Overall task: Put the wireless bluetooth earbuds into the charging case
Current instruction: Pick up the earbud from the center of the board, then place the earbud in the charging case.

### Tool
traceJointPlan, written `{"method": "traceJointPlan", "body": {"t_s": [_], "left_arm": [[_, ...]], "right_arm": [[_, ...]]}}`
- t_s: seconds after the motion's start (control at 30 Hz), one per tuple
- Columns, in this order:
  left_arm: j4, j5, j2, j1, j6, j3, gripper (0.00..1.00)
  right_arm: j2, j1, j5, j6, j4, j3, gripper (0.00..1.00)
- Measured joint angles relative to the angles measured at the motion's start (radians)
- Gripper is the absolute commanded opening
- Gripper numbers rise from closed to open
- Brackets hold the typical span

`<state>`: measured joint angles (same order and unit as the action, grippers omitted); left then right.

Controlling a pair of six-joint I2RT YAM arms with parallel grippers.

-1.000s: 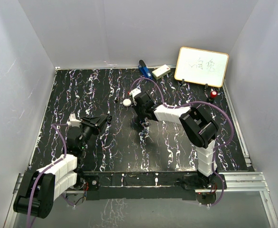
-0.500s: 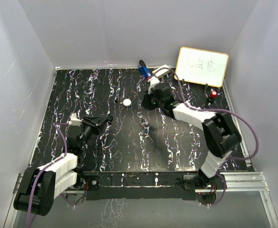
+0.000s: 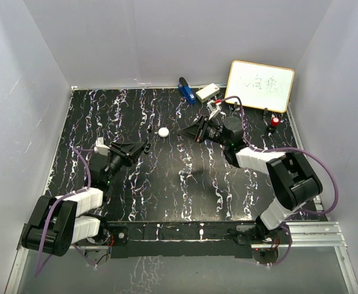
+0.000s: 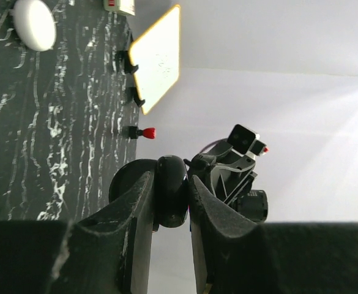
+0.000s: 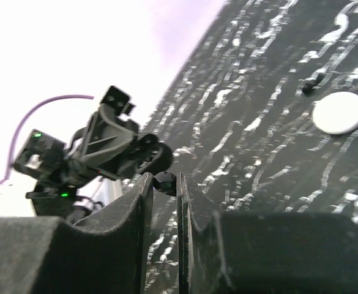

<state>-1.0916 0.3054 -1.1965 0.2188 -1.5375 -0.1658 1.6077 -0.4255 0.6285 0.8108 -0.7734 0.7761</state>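
Since a moment ago the right gripper [image 3: 182, 132] has risen from the middle of the marbled black table [image 3: 136, 196] and now hangs above it, pointing left toward the left gripper [image 3: 143, 146], which has risen a little and points back at it. The two tips are near each other but apart. The left fingers [image 4: 136, 214] are clamped on a glossy black rounded piece [image 4: 171, 191]; I cannot tell whether it is one of the wireless bluetooth earbuds. The right fingers [image 5: 143, 208] are drawn to a narrow slit, with a small dark bead [image 5: 164, 180] showing between the tips; I cannot tell whether it is pinched. On the table a white round puck [image 3: 163, 131] lies below and between the grippers, with a tiny dark piece [image 3: 149, 130] just beside it. A whiteboard [image 3: 259, 86] stands at the far right.
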Motion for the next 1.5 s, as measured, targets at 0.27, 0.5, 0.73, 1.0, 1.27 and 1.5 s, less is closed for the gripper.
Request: {"method": "traceJointPlan", "body": {"t_s": [0.27,0.5,0.73,1.0,1.27,1.5], "left_arm": [[-0.031,0.011,-0.012,0.034,0.0,-0.045,0.0],[-0.058,0.019,-0.068,0.071,0.0,-0.058,0.0],[-0.082,0.025,-0.084,0.086,0.0,-0.073,0.0],[-0.09,0.032,-0.092,0.095,0.0,-0.089,0.0],[-0.109,0.04,-0.105,0.106,0.0,-0.089,0.0],[-0.128,0.043,-0.117,0.117,-0.001,-0.091,0.0]], "right_arm": [[0.029,0.0,0.088,0.19,-0.248,-0.021,0.0],[0.052,0.0,0.125,0.267,-0.364,-0.021,0.0],[0.08,0.0,0.141,0.3,-0.408,-0.022,0.0],[0.098,-0.008,0.154,0.319,-0.436,-0.022,0.0],[0.124,-0.046,0.156,0.322,-0.436,-0.018,0.0],[0.175,-0.084,0.154,0.322,-0.435,0.013,0.0]]}}
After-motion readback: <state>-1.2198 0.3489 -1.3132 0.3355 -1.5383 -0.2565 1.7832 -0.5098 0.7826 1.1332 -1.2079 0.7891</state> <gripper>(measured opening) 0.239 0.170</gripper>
